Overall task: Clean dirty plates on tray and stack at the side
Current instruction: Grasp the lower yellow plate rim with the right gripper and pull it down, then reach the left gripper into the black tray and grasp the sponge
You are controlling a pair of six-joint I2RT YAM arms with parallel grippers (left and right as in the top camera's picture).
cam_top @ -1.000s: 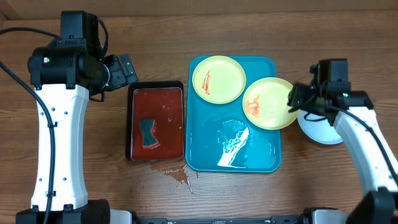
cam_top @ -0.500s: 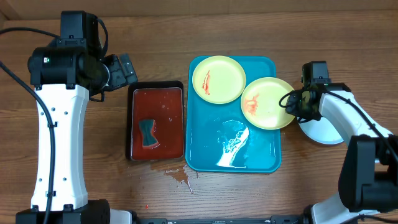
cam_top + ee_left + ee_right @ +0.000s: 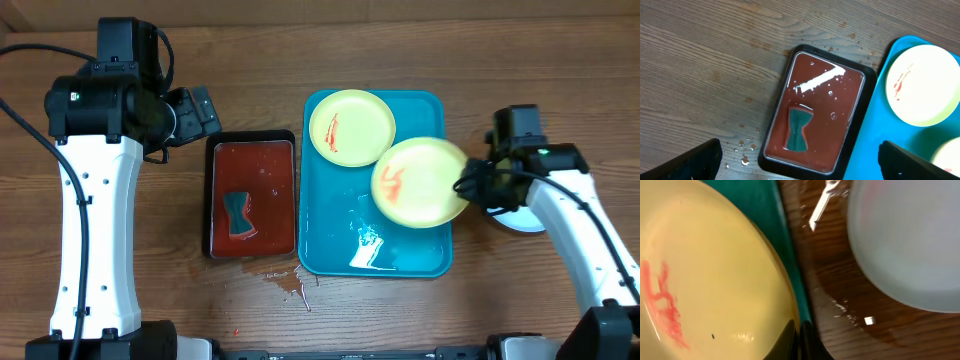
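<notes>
While the overhead view looked down, the right end effector (image 3: 470,186) was clamped on the rim of 1 smeared yellow plate (image 3: 415,183), holding it over the tray (image 3: 330,235), probably for wiping. The other yellow plate (image 3: 350,127) lay on the tray, and the pale blue plate (image 3: 522,218) sat on the bench.

Left wrist view: left end effector (image 3: 799,150) hung with jaws apart above the sponge (image 3: 799,129) in the black tray (image 3: 862,95), likely to fetch it.

Right wrist view: fingers (image 3: 790,337) pinched the plate's edge.

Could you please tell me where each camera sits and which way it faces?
Overhead: above the table, looking straight down on tray and black tray; both arms show.
Left wrist: high, looking down on black tray and sponge; open jaws' tips at bottom corners.
Right wrist: close on the smeared yellow plate, shut jaws on its rim; pale plate beside.
Shared: overhead and right wrist both show that plate.
</notes>
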